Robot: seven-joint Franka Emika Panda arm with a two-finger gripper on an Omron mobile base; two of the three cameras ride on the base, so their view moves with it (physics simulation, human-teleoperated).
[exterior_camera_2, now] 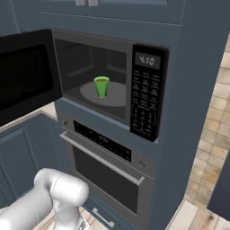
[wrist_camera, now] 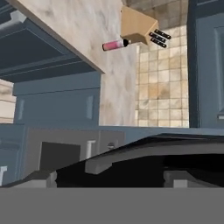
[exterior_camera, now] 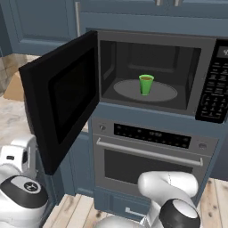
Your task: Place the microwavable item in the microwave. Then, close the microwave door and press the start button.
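Left base view: the cup (exterior_camera: 146, 84) stands upright near the middle of the turntable (exterior_camera: 129, 91), inside the cavity of the microwave (exterior_camera: 156, 75). The door (exterior_camera: 60, 98) hangs wide open to the left, its window facing the room. The keypad (exterior_camera: 215, 87) sits at the right edge; the oven (exterior_camera: 151, 156) lies directly below. Judged from this, placement is done and closing the door is the step in hand.

Right base view: the same cup (exterior_camera_2: 102, 86) rests on the turntable (exterior_camera_2: 114, 95), well clear of the cavity walls. The keypad (exterior_camera_2: 145, 96) shows a lit display above rows of small buttons. The door (exterior_camera_2: 27, 74) projects toward the left. Blue cabinetry surrounds the appliances; pale wood flooring lies at lower right.

Hand view: the camera looks past dark shapes at the bottom, probably the fingertips, though too blurred to be sure; whether the gripper is spread or closed cannot be told, and nothing appears held. A marble counter (wrist_camera: 70, 30) carries a pink bottle (wrist_camera: 114, 44) beside a knife block (wrist_camera: 138, 26), against a tiled wall (wrist_camera: 162, 78).

Risks: a glancing push may leave the door ajar; a hard swing might jolt and tip the light cup; the closely set buttons invite pressing the wrong key.
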